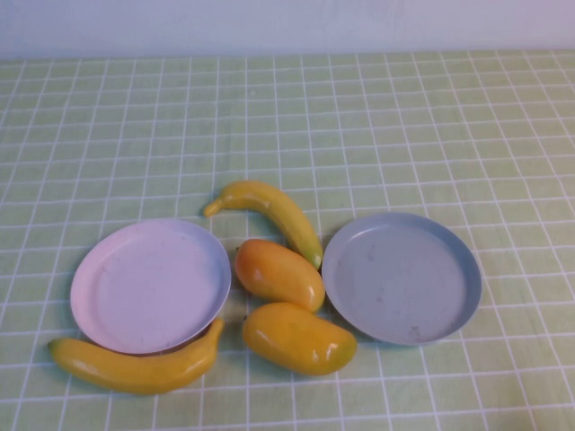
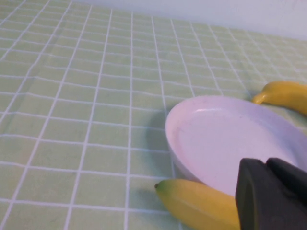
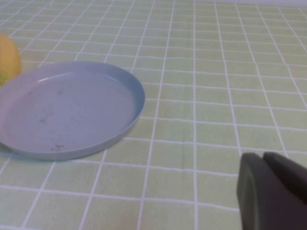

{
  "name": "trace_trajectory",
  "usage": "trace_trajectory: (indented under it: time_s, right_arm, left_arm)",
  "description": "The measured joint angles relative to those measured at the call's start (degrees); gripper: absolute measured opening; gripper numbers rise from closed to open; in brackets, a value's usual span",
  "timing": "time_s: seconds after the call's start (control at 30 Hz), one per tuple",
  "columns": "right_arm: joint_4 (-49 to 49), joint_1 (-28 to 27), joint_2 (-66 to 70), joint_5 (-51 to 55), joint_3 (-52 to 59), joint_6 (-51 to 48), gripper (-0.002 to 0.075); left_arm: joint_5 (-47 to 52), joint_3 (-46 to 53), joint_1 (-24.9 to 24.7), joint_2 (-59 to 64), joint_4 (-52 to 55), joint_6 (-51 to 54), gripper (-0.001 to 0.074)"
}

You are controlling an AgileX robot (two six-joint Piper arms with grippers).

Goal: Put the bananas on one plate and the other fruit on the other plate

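The pale pink plate [image 1: 150, 284] lies left of centre and the grey-blue plate [image 1: 401, 277] right of centre; both hold nothing. One banana [image 1: 139, 364] curves along the pink plate's near edge, another banana [image 1: 269, 212] lies behind the two mangoes. One mango [image 1: 278, 273] and a second mango [image 1: 297, 338] sit between the plates. No arm shows in the high view. My left gripper [image 2: 266, 164] is shut and empty, in front of the near banana [image 2: 199, 205] and pink plate [image 2: 225, 136]. My right gripper [image 3: 263, 157] is shut and empty above the cloth beside the grey-blue plate [image 3: 67, 110].
A green checked cloth [image 1: 386, 126] covers the whole table, with a white wall [image 1: 287, 22] behind its far edge. The far banana's end [image 3: 8, 61] shows past the grey-blue plate in the right wrist view.
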Motion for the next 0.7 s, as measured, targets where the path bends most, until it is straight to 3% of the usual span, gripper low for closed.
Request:
trace_trajectory:
  time_s: [0.23,0.5,0.7]
  right_arm:
    - [0.0,0.0,0.0,0.0,0.0,0.0,-0.0017]
    - [0.0,0.0,0.0,0.0,0.0,0.0,-0.0017]
    - [0.0,0.0,0.0,0.0,0.0,0.0,-0.0017]
  left_arm:
    - [-6.6,0.0,0.0,0.0,-11.3,-4.5,-0.0003]
    - [-10.8,0.0,0.0,0.0,-15.5,-5.7,-0.0003]
    - [0.3,-6.7,0.0,6.9,-17.4,-6.8,-0.0002]
